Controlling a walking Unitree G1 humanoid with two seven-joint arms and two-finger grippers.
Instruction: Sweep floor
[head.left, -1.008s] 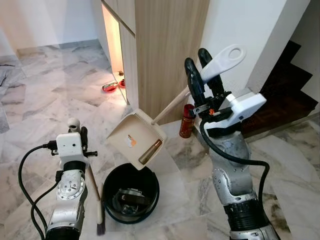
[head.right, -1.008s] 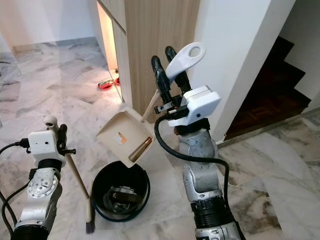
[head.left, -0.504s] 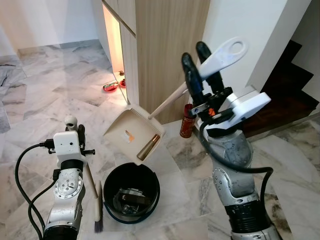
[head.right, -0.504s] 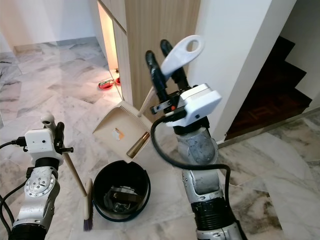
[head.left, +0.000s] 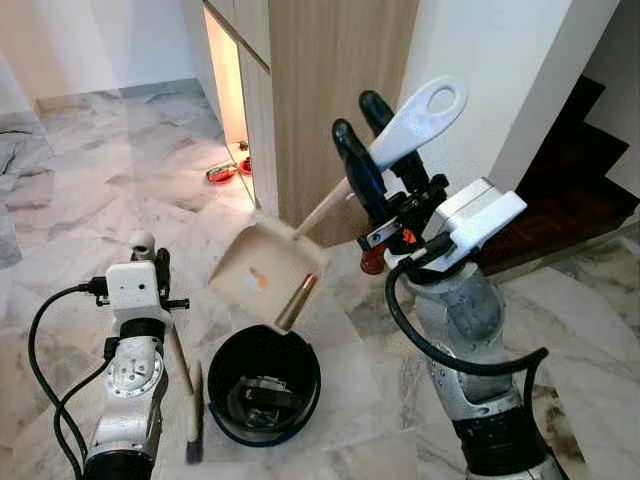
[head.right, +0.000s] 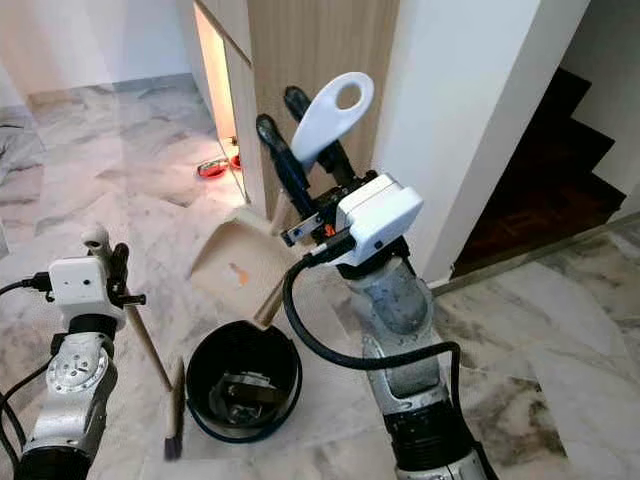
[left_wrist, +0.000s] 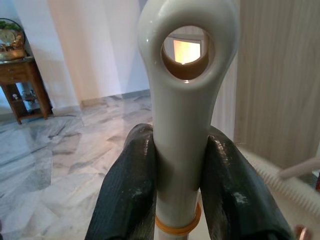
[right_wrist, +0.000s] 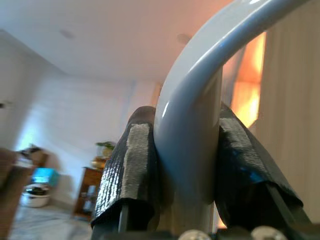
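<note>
Dustpan (head.left: 262, 277) raised and tipped over black bin (head.left: 263, 385), lower lip just above bin rim. Brown cylinder-shaped piece (head.left: 296, 301) at pan's lower edge, right above bin opening; small orange scrap on pan surface. Dark litter already inside bin. Long pale handle running up from pan to white looped grip (head.left: 417, 107), pinched between two black fingers of right gripper (head.left: 372, 150); jaws closed on that handle, fingers (right_wrist: 131, 170) pressed against both sides in right wrist view. Right arm lifted high, silver forearm and white wrist housing below grip.

Brush (head.left: 190, 410) standing on marble floor (head.left: 90, 190) just left of bin, dark bristles down at floor level, thin stick slanting up to left gripper (head.left: 152, 258). Jaws closed on white brush handle (left_wrist: 186, 100), dark pads (left_wrist: 131, 190) clamping handle from both sides in left wrist view, hanging hole of handle above them.

Behind: wooden cabinet (head.left: 330, 90) with lit niche, red bowls (head.left: 225, 172) on floor at its foot. Reddish bottle (head.left: 371, 262) by cabinet corner, partly hidden by right arm. White wall and dark stairs (head.left: 590, 170) to right.
</note>
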